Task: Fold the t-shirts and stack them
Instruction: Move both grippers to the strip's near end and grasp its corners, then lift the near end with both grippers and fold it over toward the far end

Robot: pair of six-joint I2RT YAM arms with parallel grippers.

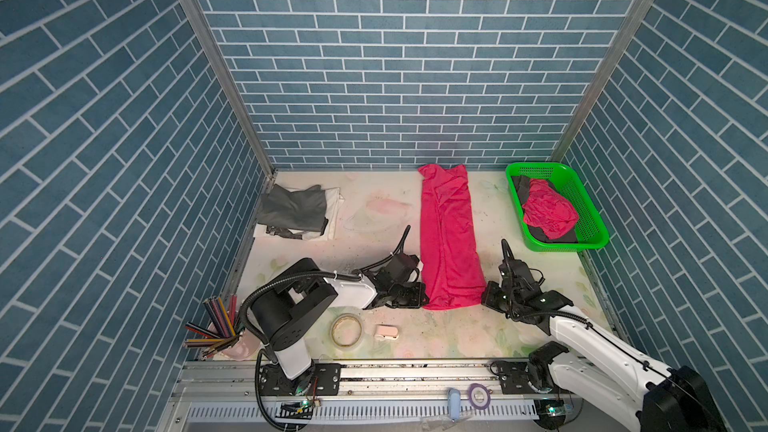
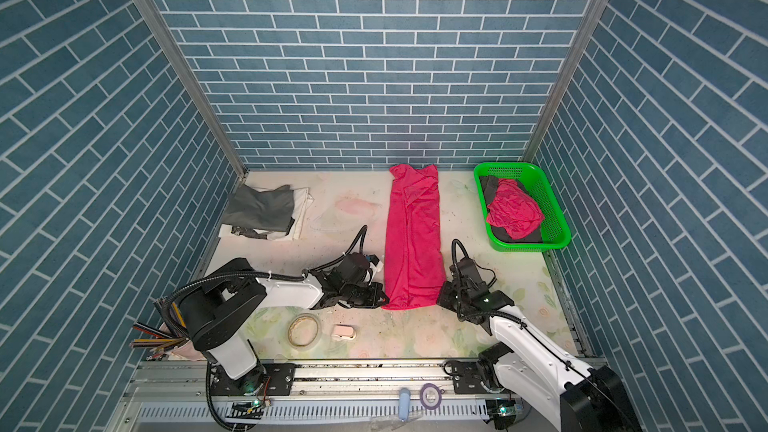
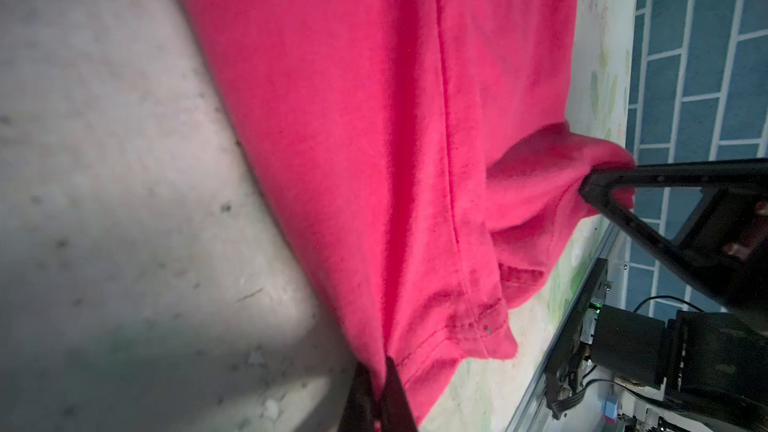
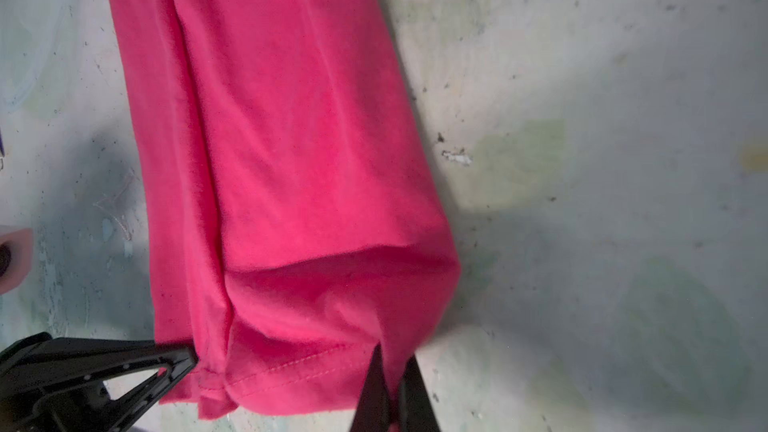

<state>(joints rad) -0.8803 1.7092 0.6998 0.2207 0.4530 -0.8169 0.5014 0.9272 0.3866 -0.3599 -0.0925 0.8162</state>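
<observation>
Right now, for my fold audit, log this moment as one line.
step: fold | left gripper: shut on pink t-shirt, hem corner | right gripper: shut on other hem corner | shirt: long narrow strip

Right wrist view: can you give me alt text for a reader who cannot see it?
The right tool is shut on one hem corner of a long, folded magenta t-shirt lying on a scuffed pale table. The left tool pinches the other hem corner.
</observation>
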